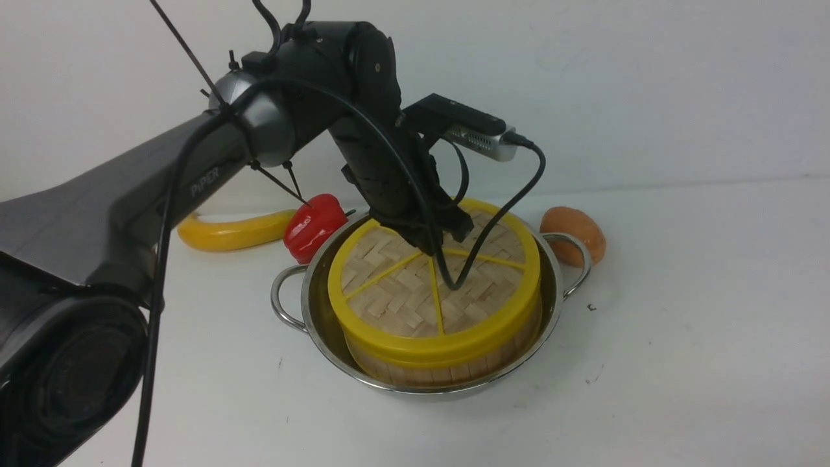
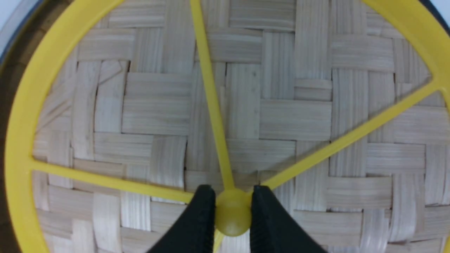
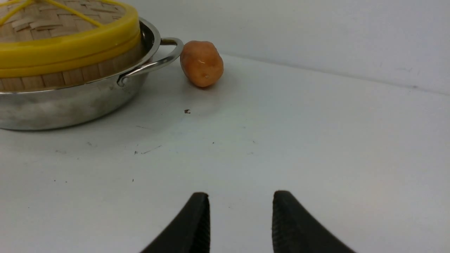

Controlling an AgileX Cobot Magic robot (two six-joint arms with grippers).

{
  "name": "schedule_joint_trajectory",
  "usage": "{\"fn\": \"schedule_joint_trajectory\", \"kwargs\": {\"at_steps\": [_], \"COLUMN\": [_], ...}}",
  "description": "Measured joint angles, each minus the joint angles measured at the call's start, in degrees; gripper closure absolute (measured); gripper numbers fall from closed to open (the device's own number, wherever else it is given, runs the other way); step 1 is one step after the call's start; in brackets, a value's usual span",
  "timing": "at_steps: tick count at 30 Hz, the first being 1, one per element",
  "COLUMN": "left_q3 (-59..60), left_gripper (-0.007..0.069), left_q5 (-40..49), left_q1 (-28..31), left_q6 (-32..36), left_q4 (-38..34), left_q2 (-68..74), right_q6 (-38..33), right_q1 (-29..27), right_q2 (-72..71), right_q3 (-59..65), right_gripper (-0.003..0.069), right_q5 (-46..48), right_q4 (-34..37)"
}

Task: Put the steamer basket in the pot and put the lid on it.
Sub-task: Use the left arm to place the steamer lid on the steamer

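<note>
While our left end effector [image 2: 232,211] pinches its hub, the lid [image 1: 415,285] lies flat, woven face up. It caps the steamer basket [image 1: 454,370] upright inside the pot [image 1: 324,324]; our right end effector [image 3: 240,221] stands spread.

Left arm reaching forward, left claw [image 2: 232,211] pinched tight; right claw [image 3: 241,221] raised, fingers apart
</note>
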Motion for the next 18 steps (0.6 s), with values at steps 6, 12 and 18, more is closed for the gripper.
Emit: {"fn": "schedule_joint_trajectory", "kwargs": {"at_steps": [6, 12, 18], "left_q3": [0.0, 0.0, 0.0], "left_gripper": [0.0512, 0.0512, 0.0504], "left_q5": [-0.18, -0.35, -0.06], "left_q1": [0.0, 0.0, 0.0], "left_q6": [0.06, 0.3, 1.04], "left_q4": [-0.1, -0.2, -0.2], "left_q2": [0.38, 0.68, 0.68], "right_q6": [0.0, 0.0, 0.0], "right_q1": [0.0, 0.0, 0.0], "right_q2": [0.0, 0.0, 0.0], "right_q3": [0.0, 0.0, 0.0], "right_gripper": [0.0419, 0.0419, 0.0419], "right_q5": [0.0, 0.0, 0.0], "right_q4": [0.0, 0.0, 0.0]}}
